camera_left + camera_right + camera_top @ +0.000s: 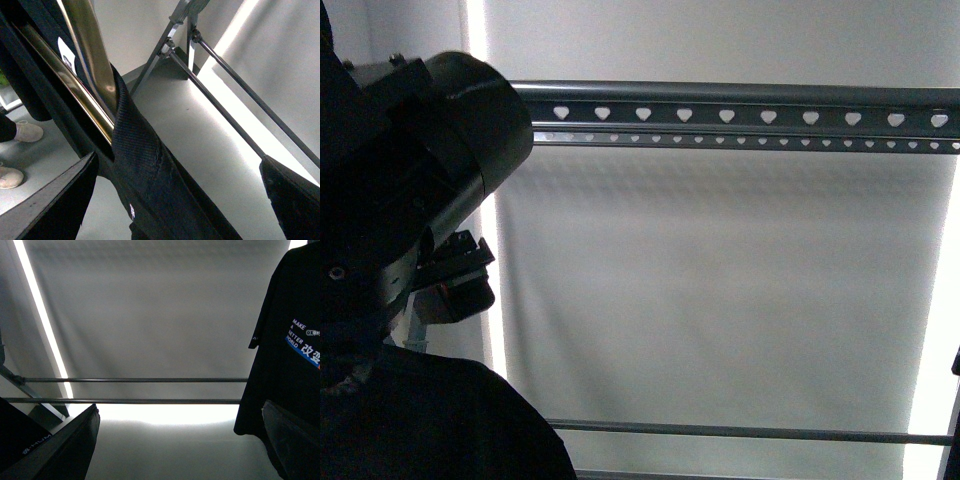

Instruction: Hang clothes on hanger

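Observation:
The black T-shirt [295, 340] hangs at one side of the right wrist view, its white "MAKE A BETTER WORLD" print and blue stripe showing. In the left wrist view its ribbed black cloth [140, 150] drapes over a broad brass-coloured hanger [92, 60]. My left gripper [178, 156] is open, and the cloth runs down between its fingers. My right gripper [180, 405] is open and empty, apart from the shirt. The grey rack's top rail [740, 115] with heart-shaped holes crosses the top of the front view. My left arm [430, 140] fills that view's left side.
The rack's thin crossbars [135, 380] run behind my right gripper, and slanted legs [155, 55] and bars [220, 105] show in the left wrist view. A lower crossbar [750, 433] shows in front. A person's shoes [27, 131] stand on the grey floor. A white blind hangs behind.

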Motion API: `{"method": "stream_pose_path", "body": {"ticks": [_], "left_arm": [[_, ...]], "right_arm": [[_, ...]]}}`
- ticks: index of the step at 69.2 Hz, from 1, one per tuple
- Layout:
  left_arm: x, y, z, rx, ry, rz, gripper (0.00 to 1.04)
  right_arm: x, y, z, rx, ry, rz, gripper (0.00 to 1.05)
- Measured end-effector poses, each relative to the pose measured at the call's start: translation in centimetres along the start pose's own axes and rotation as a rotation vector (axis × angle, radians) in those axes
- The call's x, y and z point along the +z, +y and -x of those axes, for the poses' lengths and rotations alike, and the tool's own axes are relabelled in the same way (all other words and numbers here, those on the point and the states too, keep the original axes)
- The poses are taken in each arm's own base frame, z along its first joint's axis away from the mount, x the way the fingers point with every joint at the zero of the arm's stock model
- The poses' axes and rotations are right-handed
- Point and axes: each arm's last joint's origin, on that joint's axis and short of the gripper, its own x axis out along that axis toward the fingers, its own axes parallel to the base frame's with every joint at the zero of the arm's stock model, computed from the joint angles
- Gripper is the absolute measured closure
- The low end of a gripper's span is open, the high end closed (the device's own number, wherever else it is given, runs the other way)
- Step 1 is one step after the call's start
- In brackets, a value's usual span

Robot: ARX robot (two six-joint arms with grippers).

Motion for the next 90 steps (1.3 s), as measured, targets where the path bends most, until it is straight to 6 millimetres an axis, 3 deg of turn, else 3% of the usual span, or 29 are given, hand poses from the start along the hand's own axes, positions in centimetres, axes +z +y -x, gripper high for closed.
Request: {"method": "stream_pose_path", "body": {"ticks": [24,53,62,76,90], "left_arm": [[-0.8,-1.0,-4.5,0.051,0.041,0.02,0.07],[-0.8,-0.7,-5.2,0.019,0.026,0.047,0.72],[-0.8,-0.6,-5.4,0.014,0.022,0.066,0.87],[-0.3,-0.5,-5.8,0.01,0.013,0.102,0.97],[-0.3,-0.6,-5.8,-0.006,0.023,0.069,0.98]], "right_arm": [[0.0,0.0,0.0,0.0,0.0,0.0,0.07],[0.0,0.0,0.0,0.0,0.0,0.0,0.07],[0.0,0.0,0.0,0.0,0.0,0.0,0.07],[0.0,0.0,0.0,0.0,0.0,0.0,0.07],[0.0,0.0,0.0,0.0,0.0,0.0,0.07]]}}
